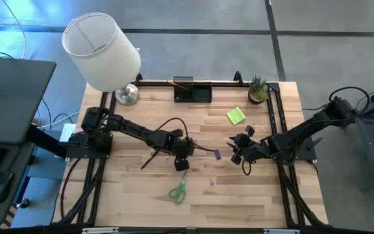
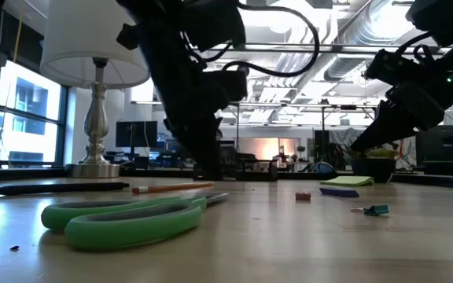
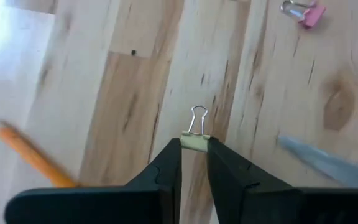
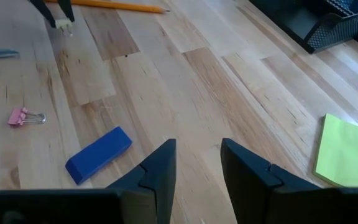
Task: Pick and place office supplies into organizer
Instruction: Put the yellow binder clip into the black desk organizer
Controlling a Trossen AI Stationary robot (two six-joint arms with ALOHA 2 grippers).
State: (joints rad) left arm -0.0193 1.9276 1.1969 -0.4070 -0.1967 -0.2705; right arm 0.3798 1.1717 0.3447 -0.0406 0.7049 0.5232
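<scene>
Left gripper point(image 3: 194, 149) pinching a tiny binder clip point(image 3: 195, 140), right gripper point(image 4: 197, 155) hanging empty, fingers partly apart

Clip's colour is hard to call. On the wooden table point(image 1: 265, 195): black organizer point(image 1: 192, 91) at the far edge, green scissors point(image 1: 178, 191), sticky-note pad point(image 1: 236, 116), orange pencil point(image 3: 33, 155), blue block point(image 4: 98, 154), pink clip point(image 4: 25, 116); office room behind.

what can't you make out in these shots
- Organizer: contents too small in the high view; cut off by the edge in the right wrist view.
- Sticky pad: cut off by the edge, right wrist view.
- Left gripper on a small clip: low view hides the clip behind the arm.
- Pencil: blurred, partly behind the fingers.
</scene>
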